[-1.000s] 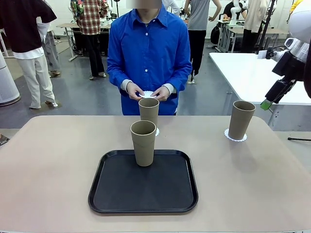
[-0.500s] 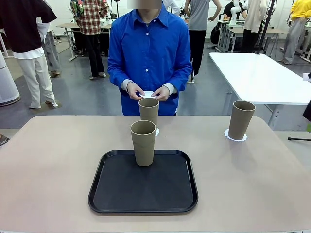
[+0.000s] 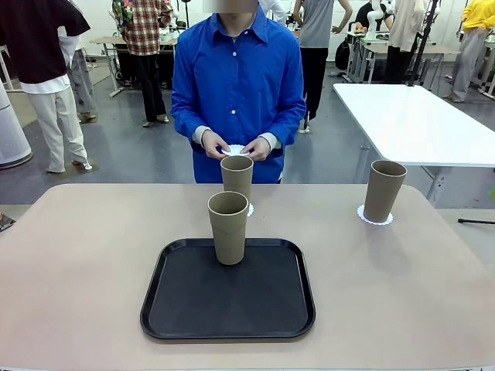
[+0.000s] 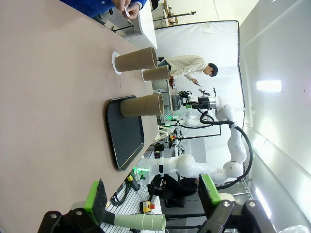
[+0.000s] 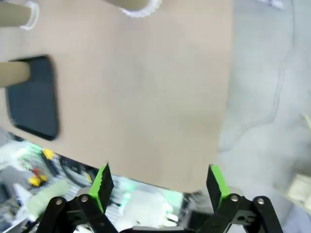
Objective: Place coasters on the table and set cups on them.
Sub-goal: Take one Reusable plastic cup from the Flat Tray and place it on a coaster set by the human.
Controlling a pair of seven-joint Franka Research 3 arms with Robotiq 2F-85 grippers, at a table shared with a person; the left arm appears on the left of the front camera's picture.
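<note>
Beige counter (image 3: 93, 255), busy lab behind. Left end effector (image 4: 153, 194): jaws spread wide, empty. Right end effector (image 5: 159, 187) likewise fully spread, nothing held, looking down on the counter; view blurred. First cup (image 3: 228, 226) upright on the black tray (image 3: 232, 305), mid-counter toward the near edge. Second cup (image 3: 237, 176) on the middle coaster (image 3: 249, 209) just behind the tray. Third cup (image 3: 384, 189) on the right coaster (image 3: 374, 218) near the far right corner. Person at the far edge holds the third coaster (image 3: 236, 150) in both hands (image 3: 210, 144).
</note>
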